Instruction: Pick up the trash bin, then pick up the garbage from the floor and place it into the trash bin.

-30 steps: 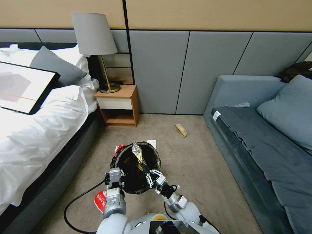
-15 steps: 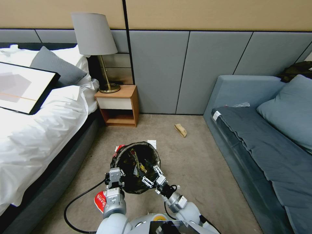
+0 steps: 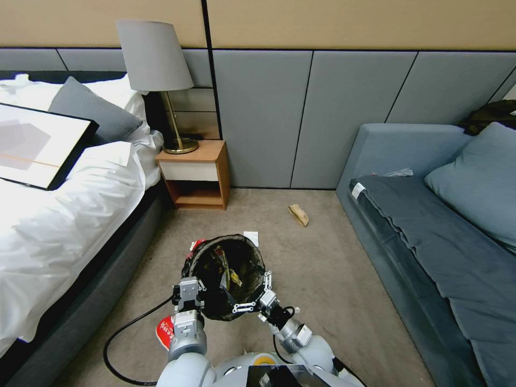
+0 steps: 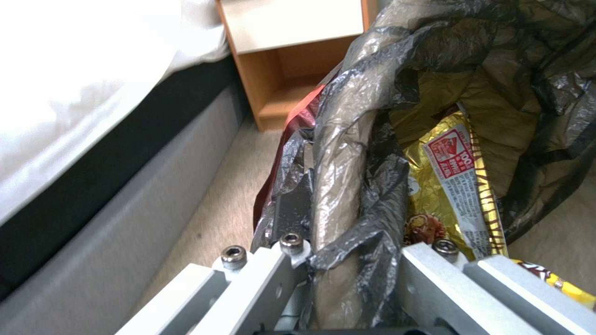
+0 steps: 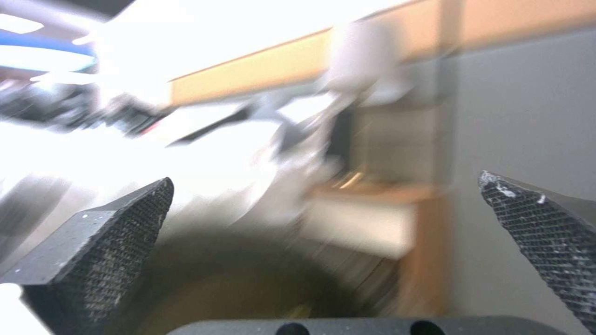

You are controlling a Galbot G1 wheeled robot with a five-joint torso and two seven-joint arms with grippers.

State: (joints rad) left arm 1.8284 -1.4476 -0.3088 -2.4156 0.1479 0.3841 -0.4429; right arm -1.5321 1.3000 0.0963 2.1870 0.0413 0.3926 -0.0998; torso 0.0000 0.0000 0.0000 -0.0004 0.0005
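Left gripper [image 3: 188, 293] jaws clamp the upright trash bin [image 3: 228, 244] rim; right gripper [image 3: 257, 293], seemingly at the rim, gapes empty.

The right wrist view was smeared by motion: the lamp [image 5: 366, 56], the nightstand [image 5: 372, 214] and the bin [image 5: 248, 274] below were only vague shapes, and the two fingers [image 5: 99, 246] ran off the picture's edges. In the left wrist view the bag [image 4: 348, 186] hid the bin's wall, and a gold wrapper [image 4: 459, 186] lay partly covered by its folds. In the head view the bin [image 3: 228, 269] hid most of a red wrapper [image 3: 196, 244] behind it, and the left arm covered part of another [image 3: 164, 330].
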